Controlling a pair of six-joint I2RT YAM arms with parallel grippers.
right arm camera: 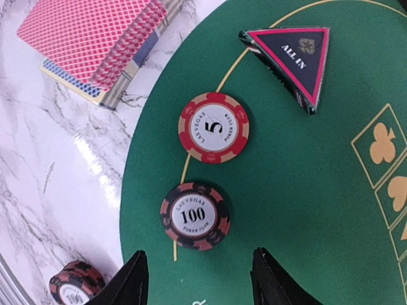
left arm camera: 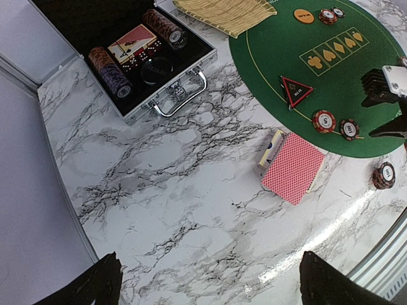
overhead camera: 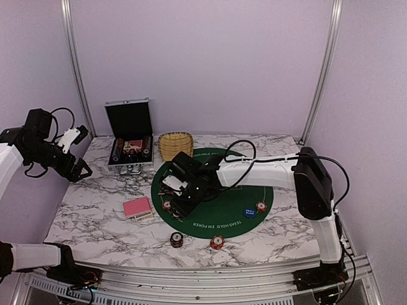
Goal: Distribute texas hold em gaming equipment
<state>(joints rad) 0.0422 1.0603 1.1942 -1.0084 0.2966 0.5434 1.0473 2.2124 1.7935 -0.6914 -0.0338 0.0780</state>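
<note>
My right gripper (overhead camera: 181, 198) hangs open and empty over the left edge of the green mat (overhead camera: 222, 219). In its wrist view the gripper (right arm camera: 200, 283) is just below a black-and-red 100 chip (right arm camera: 194, 216). A red 5 chip (right arm camera: 213, 127) and the dark triangular ALL IN marker (right arm camera: 292, 60) lie beyond. The pinkish-red-backed card deck (overhead camera: 138, 208) lies on the marble left of the mat, and also shows in both wrist views (right arm camera: 95, 44) (left arm camera: 294, 166). Two chips (overhead camera: 177, 239) (overhead camera: 217, 241) lie off the mat's near edge. A blue disc (overhead camera: 248, 212) and a chip (overhead camera: 261, 206) sit at its right. My left gripper (overhead camera: 73, 166) is open and empty, high at far left.
The open silver-edged black case (overhead camera: 130, 143) with chip rolls and cards stands at the back left. The wicker basket (overhead camera: 175, 145) sits beside it. An orange disc (left arm camera: 303, 15) and chips (left arm camera: 328, 15) lie at the mat's far side. Bare marble (left arm camera: 191, 210) lies under the left gripper (left arm camera: 216, 286).
</note>
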